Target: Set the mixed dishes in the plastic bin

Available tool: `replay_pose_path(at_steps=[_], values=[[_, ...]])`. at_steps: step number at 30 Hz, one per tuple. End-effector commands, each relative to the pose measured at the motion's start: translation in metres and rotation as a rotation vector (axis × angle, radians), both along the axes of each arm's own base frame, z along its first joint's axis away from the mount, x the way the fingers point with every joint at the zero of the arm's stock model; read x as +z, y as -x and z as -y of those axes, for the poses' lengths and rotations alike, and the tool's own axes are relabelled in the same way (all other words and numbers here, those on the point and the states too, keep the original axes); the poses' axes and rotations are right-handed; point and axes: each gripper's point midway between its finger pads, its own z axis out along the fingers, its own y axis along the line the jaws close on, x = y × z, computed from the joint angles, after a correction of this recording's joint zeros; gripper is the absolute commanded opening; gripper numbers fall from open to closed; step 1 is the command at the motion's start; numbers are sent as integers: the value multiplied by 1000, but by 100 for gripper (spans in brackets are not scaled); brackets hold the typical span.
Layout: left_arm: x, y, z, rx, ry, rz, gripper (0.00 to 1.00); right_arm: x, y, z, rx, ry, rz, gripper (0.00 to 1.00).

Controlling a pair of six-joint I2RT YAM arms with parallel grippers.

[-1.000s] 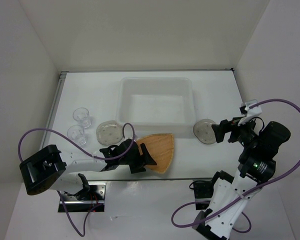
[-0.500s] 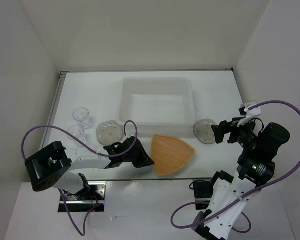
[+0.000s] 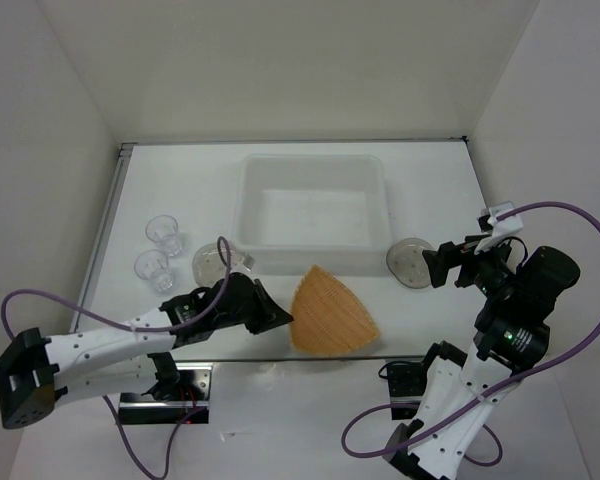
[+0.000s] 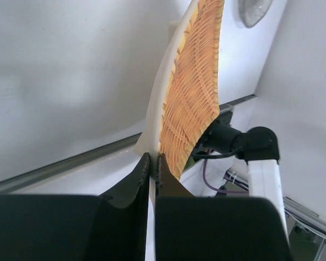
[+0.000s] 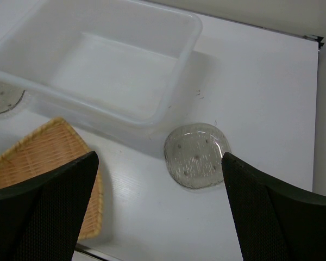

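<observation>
Woven plate (image 4: 193, 87) edge-on in tight grip of left claw (image 4: 153, 161); right claw (image 5: 158, 157) agape.

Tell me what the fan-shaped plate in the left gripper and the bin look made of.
Fan-shaped plate: woven orange-tan strands, likely bamboo or rattan, matte; the crisscross weave and pale rim show in the left wrist view. Bin: seemingly translucent white plastic, smooth and slightly glossy, with milky walls and rounded moulded corners.
</observation>
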Motion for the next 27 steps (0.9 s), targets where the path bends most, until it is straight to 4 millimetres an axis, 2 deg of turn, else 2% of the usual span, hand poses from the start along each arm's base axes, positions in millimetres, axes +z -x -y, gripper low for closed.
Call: replay_pose_path(at_steps=[1,4,7,8,9,11,14,18,19,20,22,23,25,26,27], values=[[42,-9,-4,41,55,84,0,11,3,-3,8,20,28,98],[60,-5,-10,42,95,109,0,11,3,-3,8,20,28,98],[62,-4,-12,42,99,112,0,12,5,-5,8,27,37,98],[54,-2,-14,41,80,100,0,13,7,-6,8,32,44,98],[57,-2,-15,41,89,105,0,13,7,-6,8,32,44,98],[50,1,-18,46,87,95,0,13,7,-6,8,32,44,98],[58,4,-23,47,114,112,0,13,7,-7,6,24,41,98],[99,-1,-35,82,138,194,0,14,6,-4,-3,32,47,98],[120,-1,-36,71,151,225,0,14,6,-5,-5,24,44,98],[129,-3,-36,75,150,241,0,14,6,-5,-5,23,44,98],[144,-6,-35,74,143,266,0,14,6,-5,-5,23,44,98],[162,-10,-30,65,152,294,0,15,8,-6,-5,30,53,98],[170,-18,-23,58,130,313,0,15,8,-5,-14,32,51,98],[188,-21,-21,64,146,339,0,16,9,-6,-14,38,58,98],[195,-25,-20,70,145,354,0,16,9,-6,-14,38,58,98]])
